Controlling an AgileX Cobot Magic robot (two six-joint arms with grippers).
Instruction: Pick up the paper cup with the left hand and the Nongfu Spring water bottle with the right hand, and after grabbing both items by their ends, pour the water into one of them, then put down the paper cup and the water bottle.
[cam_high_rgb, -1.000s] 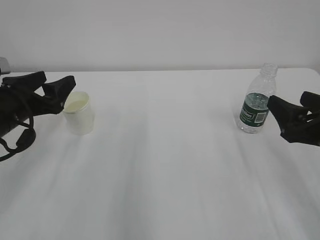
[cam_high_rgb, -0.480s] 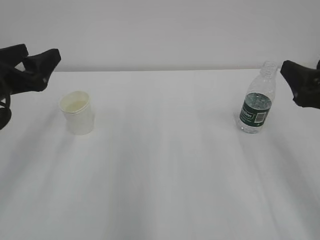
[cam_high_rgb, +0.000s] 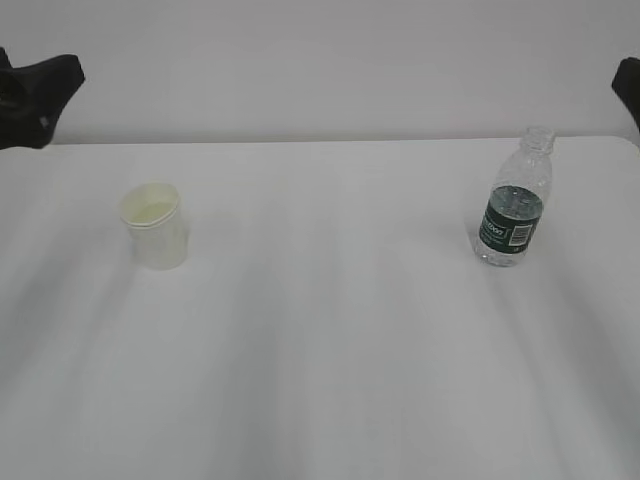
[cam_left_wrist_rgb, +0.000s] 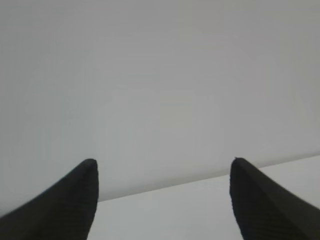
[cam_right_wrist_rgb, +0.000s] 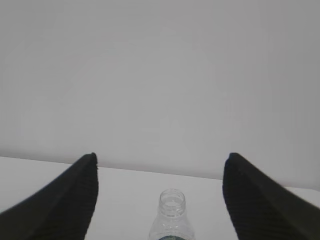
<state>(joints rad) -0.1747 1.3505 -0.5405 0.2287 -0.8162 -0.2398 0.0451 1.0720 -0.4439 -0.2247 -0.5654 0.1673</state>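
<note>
Standing apart on the table (cam_high_rgb: 330, 400), the paper cup (cam_high_rgb: 157, 226) left and the uncapped Nongfu Spring water bottle (cam_high_rgb: 513, 215) right look set down; left hand (cam_left_wrist_rgb: 162, 172) and right hand (cam_right_wrist_rgb: 160, 165) hang spread and empty above.

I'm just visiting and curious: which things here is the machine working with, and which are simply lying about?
Part of the job:
- paper cup, standing on the table
- water bottle, upright, cap off
- left gripper, open, empty
- right gripper, open, off to the right of the bottle

Just there:
- white table
- nothing else in view
</note>
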